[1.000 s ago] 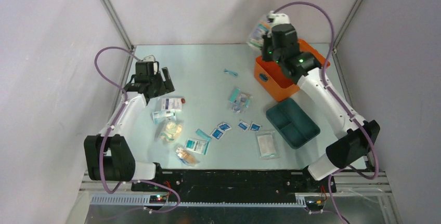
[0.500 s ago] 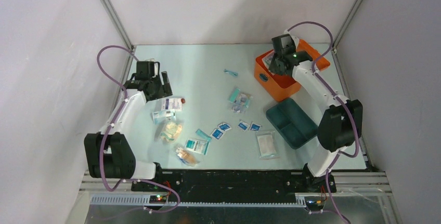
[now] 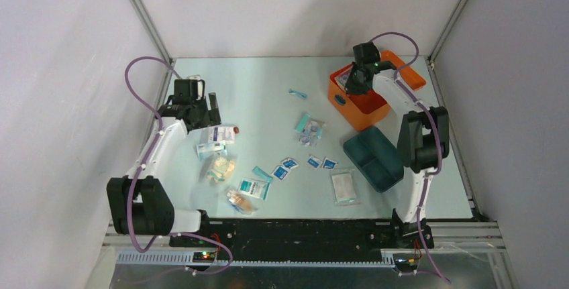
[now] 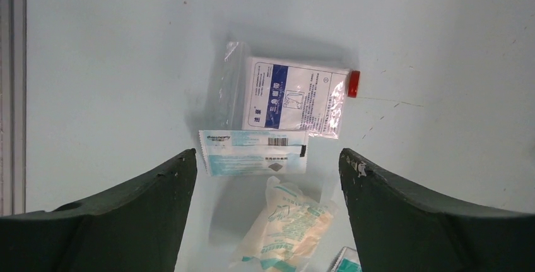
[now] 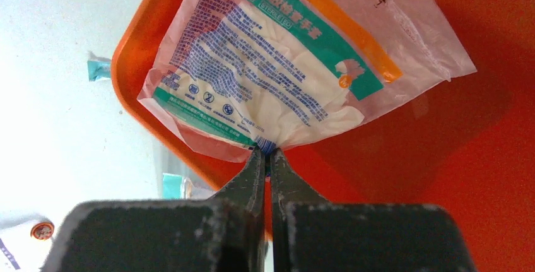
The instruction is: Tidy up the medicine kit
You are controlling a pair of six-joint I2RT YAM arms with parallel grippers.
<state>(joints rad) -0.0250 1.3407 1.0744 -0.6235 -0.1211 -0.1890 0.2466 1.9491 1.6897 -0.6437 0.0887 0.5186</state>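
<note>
The medicine kit's orange case (image 3: 359,109) stands open at the back right, its lid (image 3: 406,74) lying flat behind it. Its dark teal tray (image 3: 377,158) lies on the table in front of it. My right gripper (image 3: 353,82) is over the case, shut on the edge of a clear packet (image 5: 277,76) with a green and white label, which hangs over the orange inside (image 5: 441,158). In the right wrist view that gripper (image 5: 266,153) pinches the packet's bunched edge. My left gripper (image 4: 266,154) hangs open above a pale blue sachet (image 4: 252,152) and a white-and-blue packet (image 4: 293,98), holding nothing.
Loose packets lie across the table's middle: blister packs (image 3: 308,128), small blue sachets (image 3: 288,163), a clear flat packet (image 3: 345,186), a beige glove packet (image 3: 220,167) and a small teal item (image 3: 297,92). A red cap (image 4: 354,84) lies by the white packet. Walls close in three sides.
My right arm has carried the clear packet from above the table's far edge down over the open orange case. The left gripper has hardly moved.
</note>
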